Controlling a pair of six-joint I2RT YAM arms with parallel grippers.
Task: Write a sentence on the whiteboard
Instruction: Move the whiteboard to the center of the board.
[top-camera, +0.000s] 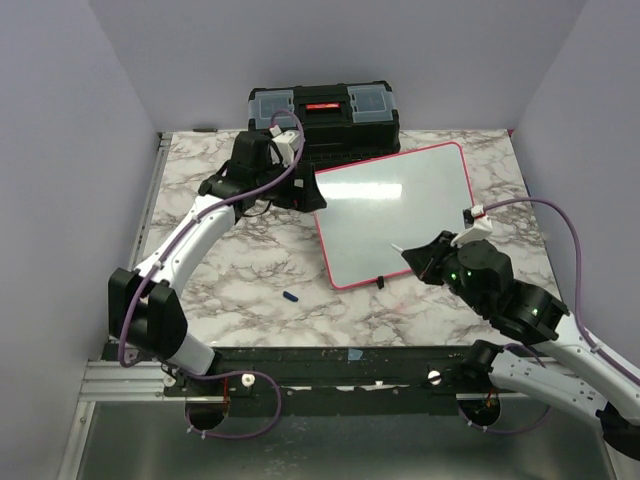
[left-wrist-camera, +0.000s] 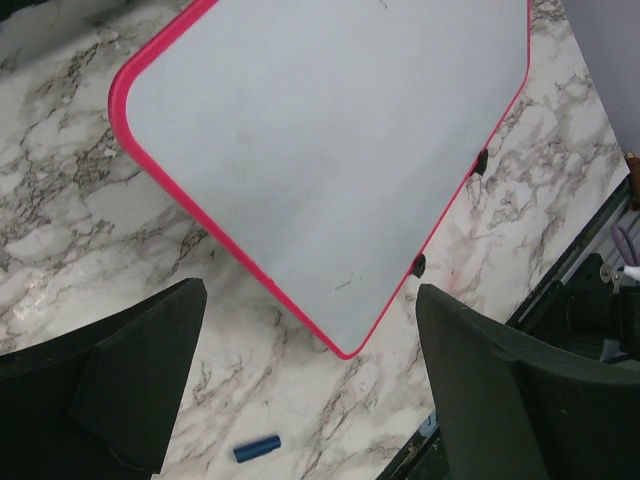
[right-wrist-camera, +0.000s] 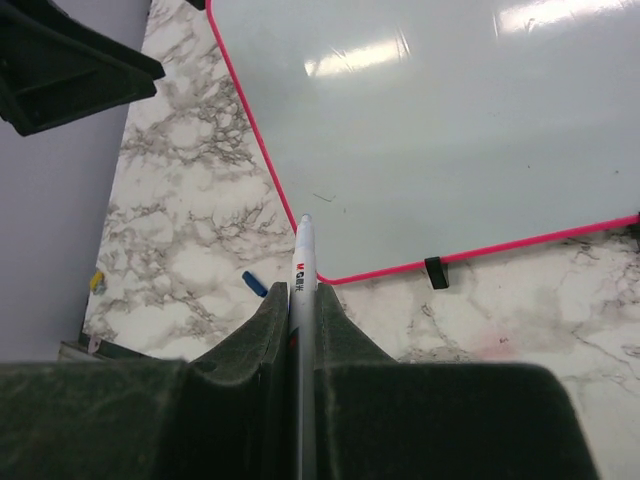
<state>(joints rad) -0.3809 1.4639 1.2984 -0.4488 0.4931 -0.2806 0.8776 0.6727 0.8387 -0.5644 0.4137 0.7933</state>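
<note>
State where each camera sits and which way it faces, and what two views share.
Top external: above and behind the robot, looking down on the table, whiteboard and black toolbox; both arms show.
Left wrist: on the left gripper, facing down at a whiteboard corner; its open fingers show.
Right wrist: on the right gripper, looking along its marker to the whiteboard's near edge.
Shared: both wrist views show the small blue cylinder.
</note>
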